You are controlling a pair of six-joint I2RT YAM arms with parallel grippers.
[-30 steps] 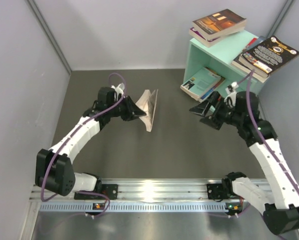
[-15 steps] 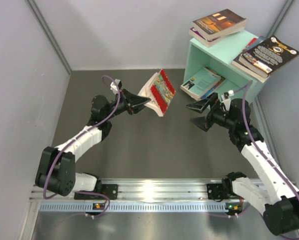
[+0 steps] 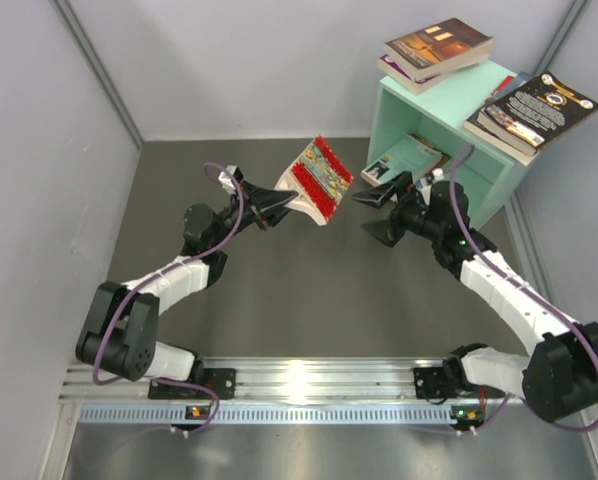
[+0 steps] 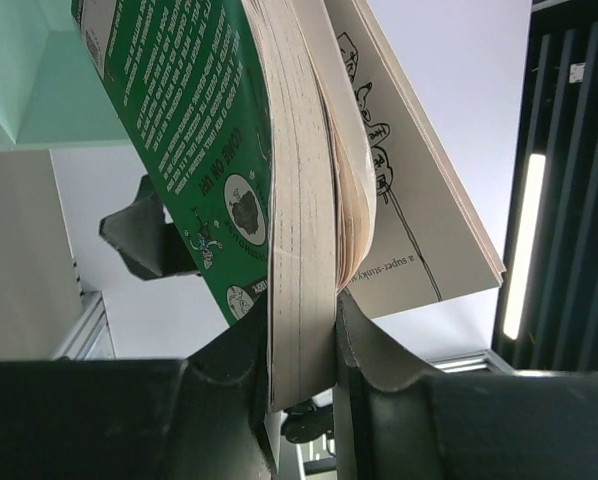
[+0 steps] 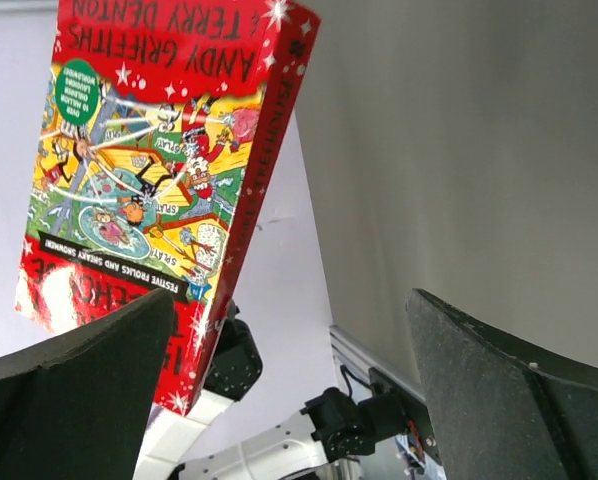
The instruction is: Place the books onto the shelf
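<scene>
Overhead, the red cartoon book [image 3: 317,180] is held raised off the table [image 3: 279,290] by the left gripper [image 3: 287,200], left of the mint shelf [image 3: 434,110]; right gripper [image 3: 365,216] is spread wide, empty, near the book. L wrist: pages are clamped betw both fingers [image 4: 379,370]. R wrist: red cover is seen ahead, untouched

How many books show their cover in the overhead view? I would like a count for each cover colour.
Brown book: 1
Black book: 1
Teal book: 1
Red cartoon book: 1
Total: 4
</scene>
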